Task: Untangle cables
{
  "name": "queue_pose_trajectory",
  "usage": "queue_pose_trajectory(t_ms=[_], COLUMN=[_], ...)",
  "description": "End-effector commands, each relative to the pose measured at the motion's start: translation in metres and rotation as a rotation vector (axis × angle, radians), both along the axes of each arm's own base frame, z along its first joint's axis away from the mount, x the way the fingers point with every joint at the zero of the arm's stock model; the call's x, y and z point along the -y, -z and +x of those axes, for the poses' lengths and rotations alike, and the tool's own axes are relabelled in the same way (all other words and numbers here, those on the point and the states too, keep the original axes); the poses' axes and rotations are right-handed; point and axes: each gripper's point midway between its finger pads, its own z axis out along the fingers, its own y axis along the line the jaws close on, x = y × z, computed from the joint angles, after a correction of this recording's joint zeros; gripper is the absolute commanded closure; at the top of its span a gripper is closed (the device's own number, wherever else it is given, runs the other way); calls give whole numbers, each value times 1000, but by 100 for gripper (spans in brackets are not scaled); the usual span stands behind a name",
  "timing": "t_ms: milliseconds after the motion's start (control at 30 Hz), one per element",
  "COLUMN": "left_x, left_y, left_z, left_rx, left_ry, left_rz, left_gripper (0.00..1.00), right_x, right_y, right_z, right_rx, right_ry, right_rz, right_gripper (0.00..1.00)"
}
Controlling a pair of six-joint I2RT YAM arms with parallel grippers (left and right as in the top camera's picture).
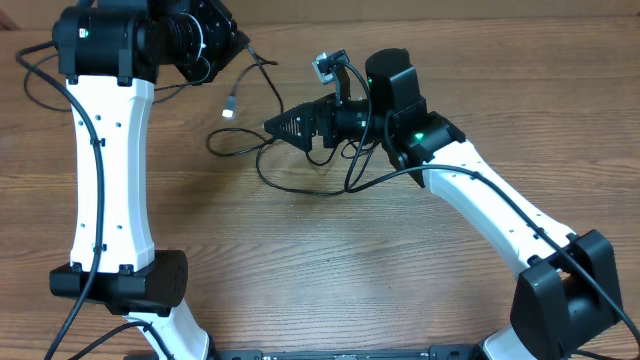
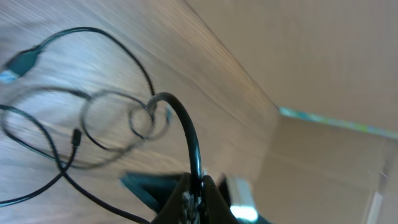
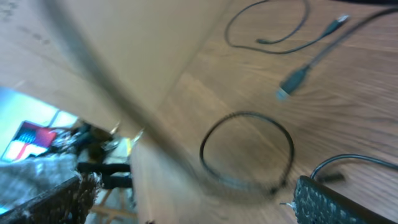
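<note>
Several thin black cables lie in loose loops on the wooden table, with a silvery plug at the loops' far left side. My left gripper hovers at the back left, shut on one black cable that arcs up from the loops on the table. A dark plug lies at the left in the left wrist view. My right gripper points left over the loops, jaws open wide with nothing between them. Below it lie a round cable loop and a plug; its right finger shows.
The table's far edge runs close behind my left gripper. The white right arm crosses the table's right half, and the left arm stands along the left side. Thicker arm wires hang at the far left.
</note>
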Motion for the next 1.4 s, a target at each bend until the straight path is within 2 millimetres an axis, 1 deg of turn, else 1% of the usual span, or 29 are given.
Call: queue_pose_trajectory(t_ms=[0,33,67,100,133,167,233,267,300,367,400,500,533,600,667,733,767,833,900,933,967,1000,1033,1067,1100,1200,1300,1367], left_x=[26,26,27,29,32,37,33,29,19,-5,-20,-50,-57,-69,-76,-77,-74,-63,-57,-57,-59,-62,-67,-69,-71,-70,-65,-62], left_y=[-13,-12,-12,-12,-14,-18,-18,-17,-14,-5,1,14,17,23,26,29,28,24,21,21,22,23,26,28,29,30,29,28], left_z=[-13,-14,-15,-18,-20,-24,-22,-20,-15,-7,-5,-10,-12,-18,-23,-30,-33,-35,-36,-36,-35,-35,-35,-35,-36,-39,-41,-42], left_rx=[-31,-35,-44,-55,-59,-61,-58,-57,-53,-57,-75,-138,-155,-194,-223,-257,-265,-253,-249,-249,-248,-249,-256,-264,-279,-307,-315,-319], left_ry=[75,74,77,87,103,134,123,109,71,-19,-76,-172,-191,-223,-240,-237,-220,-156,-131,-132,-139,-149,-176,-190,-209,-228,-212,-201], left_rz=[-136,-135,-138,-154,-173,-209,-208,-199,-170,-99,-68,-17,-6,2,1,-16,-30,-67,-90,-90,-80,-66,-40,-34,-33,-52,-74,-90], left_gripper=[95,96,96,96,96,96,96,96,96,96,96,96,96,96,96,96,96,96,96,96,96,96,96,96,96,95,96,96], right_x=[-8,-9,-9,-7,-4,4,13,18,22,31,37,57,63,75,84,83,78,65,53,46,40,35,23,17,11,1,-8,-16], right_y=[8,11,14,18,22,31,41,45,47,54,58,70,73,78,79,77,74,63,53,46,41,36,24,18,14,7,3,3], right_z=[11,14,17,20,23,28,31,33,35,37,38,41,42,45,49,48,46,39,33,29,26,22,14,9,6,5,5,1], right_rx=[32,46,52,55,56,41,-5,-23,-36,-69,-83,-135,-151,-204,-258,-305,-319,-331,-330,-323,-306,-278,-185,-127,-70,29,83,110], right_ry=[120,166,197,236,268,322,378,402,419,451,460,491,503,544,585,579,543,453,377,331,291,247,146,96,59,36,46,48], right_rz=[-64,-92,-111,-138,-162,-208,-241,-254,-265,-288,-303,-348,-356,-356,-338,-298,-268,-205,-152,-121,-102,-86,-62,-51,-45,-44,-52,-61], right_gripper=[0,0,4,14,30,60,79,82,83,83,83,83,83,86,89,92,92,91,78,65,55,47,35,27,21,13,12,12])
